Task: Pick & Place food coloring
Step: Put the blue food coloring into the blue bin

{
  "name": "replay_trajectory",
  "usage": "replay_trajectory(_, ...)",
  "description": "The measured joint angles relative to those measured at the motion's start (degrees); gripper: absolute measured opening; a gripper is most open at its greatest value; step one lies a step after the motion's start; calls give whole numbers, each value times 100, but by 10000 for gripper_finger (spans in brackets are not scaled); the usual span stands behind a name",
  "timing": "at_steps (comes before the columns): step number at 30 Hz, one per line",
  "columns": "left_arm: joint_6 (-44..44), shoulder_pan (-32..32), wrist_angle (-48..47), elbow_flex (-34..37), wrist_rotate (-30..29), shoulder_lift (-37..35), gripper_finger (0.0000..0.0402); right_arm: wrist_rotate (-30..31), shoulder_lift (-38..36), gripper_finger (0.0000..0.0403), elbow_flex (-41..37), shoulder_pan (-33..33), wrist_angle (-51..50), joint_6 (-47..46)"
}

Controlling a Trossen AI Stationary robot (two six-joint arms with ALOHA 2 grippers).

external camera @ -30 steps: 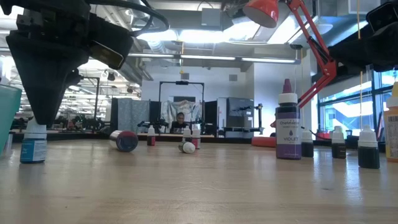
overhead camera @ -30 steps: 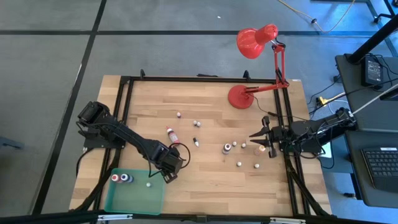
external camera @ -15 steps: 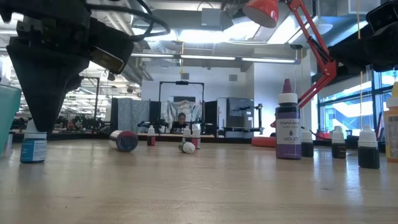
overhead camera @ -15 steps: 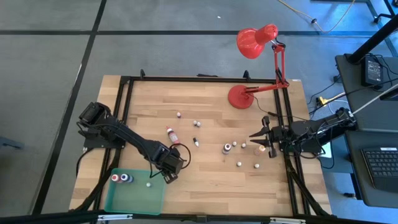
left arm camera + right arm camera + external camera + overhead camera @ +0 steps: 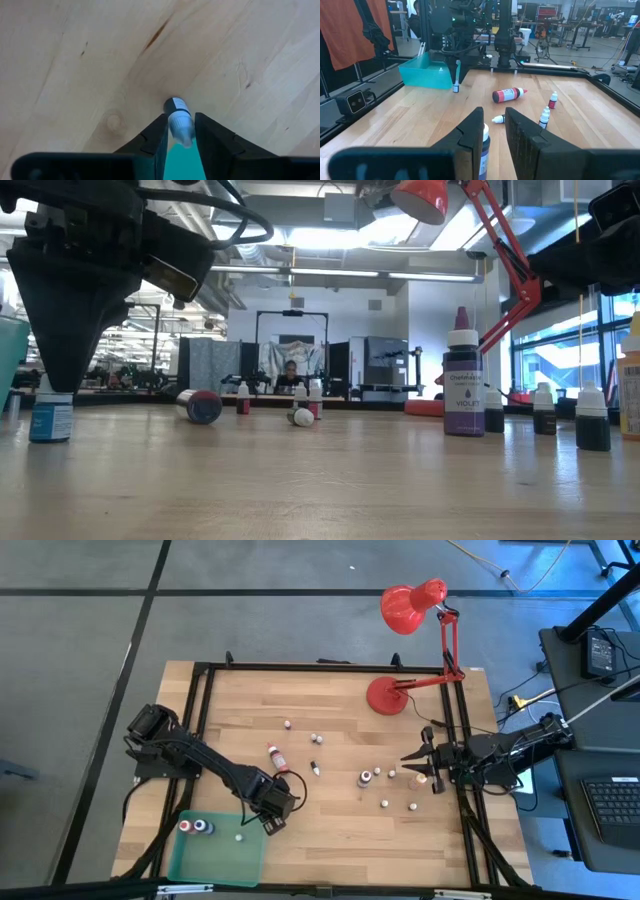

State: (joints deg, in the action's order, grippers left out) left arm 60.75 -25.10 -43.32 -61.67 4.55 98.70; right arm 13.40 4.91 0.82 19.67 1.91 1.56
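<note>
Near the worktop's front-left corner, just beside the green tray (image 5: pixel 215 852), the left claw (image 5: pixel 179 131) pinches a small blue-labelled food coloring bottle (image 5: pixel 179 120) standing on the wood. Grasp step; next, probably lift it into the tray. The right claw (image 5: pixel 494 131) waits, narrow, by the right edge.

from my remote seat this reads as a robotics lab — a wooden table (image 5: pixel 330 790) on a black frame (image 5: pixel 205 690), more rigs and workbenches (image 5: pixel 560 30) behind, exposed ceiling ducts (image 5: pixel 300 255), a laptop (image 5: pixel 610 805) alongside.
</note>
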Motion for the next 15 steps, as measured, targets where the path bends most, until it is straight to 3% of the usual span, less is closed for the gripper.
replay_trajectory(15, -450, 2, -55, -4, -188, 2, 63, 0, 0, 84, 0, -1, 0, 0)
